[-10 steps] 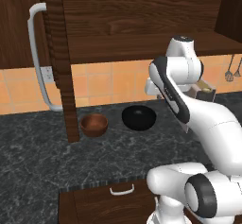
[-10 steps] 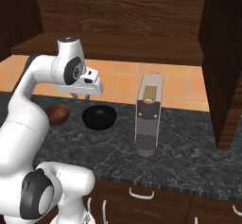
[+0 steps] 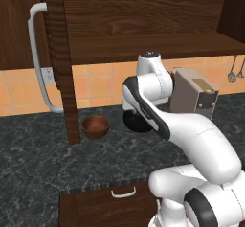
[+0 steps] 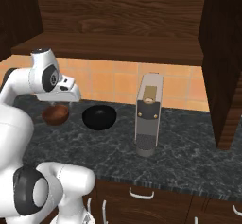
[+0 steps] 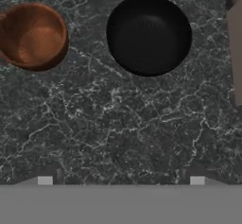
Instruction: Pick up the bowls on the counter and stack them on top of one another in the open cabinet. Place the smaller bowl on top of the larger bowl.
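Left base view: we see our arm reaching out over the counter (image 3: pixel 43 154), its upper links hiding part of the larger bowl (image 3: pixel 131 121), so about half of it shows behind the white link.
Smaller bowl here: the smaller bowl (image 3: pixel 95 126) sits upright on the counter just right of the cabinet door's edge, apart from the black one.
Cabinet: the cabinet (image 3: pixel 143 25) stands open above, its door (image 3: pixel 60 58) swung toward us with the long pale handle (image 3: pixel 38 58); the shelf is free, we judge, so both bowls can go in.
Right base view: our hand hangs above the two bowls, with the smaller bowl (image 4: pixel 55 114) to the left and the larger bowl (image 4: pixel 99 117) just beside it, not touching.
Other thing: a tall grey grinder-like appliance (image 4: pixel 147 121) stands further right, well apart from the bowls.
Hand view: we look straight down; the larger bowl (image 5: pixel 149 34) lies far and slightly right, the smaller bowl (image 5: pixel 32 36) far left.
Gripper: only two pale tips of the gripper (image 5: pixel 121 180) show, set wide apart with bare counter between them, so we read it as spread and empty.
Why so: we judge the smaller bowl must go first, the black one being the base of the stack.
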Tool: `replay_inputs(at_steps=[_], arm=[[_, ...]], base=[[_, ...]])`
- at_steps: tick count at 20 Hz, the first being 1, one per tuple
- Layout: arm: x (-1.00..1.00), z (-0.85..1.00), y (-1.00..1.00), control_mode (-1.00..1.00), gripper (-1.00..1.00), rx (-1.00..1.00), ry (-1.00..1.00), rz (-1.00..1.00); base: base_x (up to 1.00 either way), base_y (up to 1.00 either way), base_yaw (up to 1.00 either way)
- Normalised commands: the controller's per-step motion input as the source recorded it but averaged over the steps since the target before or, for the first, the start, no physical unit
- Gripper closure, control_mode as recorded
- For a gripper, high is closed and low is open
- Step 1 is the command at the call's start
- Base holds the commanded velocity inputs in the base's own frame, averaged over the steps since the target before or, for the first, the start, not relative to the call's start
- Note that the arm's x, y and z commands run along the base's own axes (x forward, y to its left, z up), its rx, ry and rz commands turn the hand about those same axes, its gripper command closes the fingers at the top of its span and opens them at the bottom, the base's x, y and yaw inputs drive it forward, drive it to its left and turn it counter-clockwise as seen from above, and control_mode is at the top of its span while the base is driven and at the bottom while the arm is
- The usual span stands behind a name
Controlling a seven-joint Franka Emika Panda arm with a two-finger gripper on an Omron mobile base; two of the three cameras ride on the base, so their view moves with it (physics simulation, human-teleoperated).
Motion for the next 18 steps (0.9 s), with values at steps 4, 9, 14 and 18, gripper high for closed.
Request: replay_inputs(at_steps=[4, 9, 14, 18], arm=[[0.02, -0.87, 0.85, -1.00, -1.00, 0.13, 0.02, -0.12], [0.32, -0.71, 0.86, -1.00, -1.00, 0.20, 0.00, -0.34], [0.86, -0.39, 0.78, -1.00, -1.00, 0.03, 0.05, -0.36], [0.78, -0.23, 0.16, -1.00, -1.00, -0.03, 0.09, -0.19]], base=[[0.00, 0.00, 0.00], [0.00, 0.00, 0.00], [0.00, 0.00, 0.00], [0.00, 0.00, 0.00]])
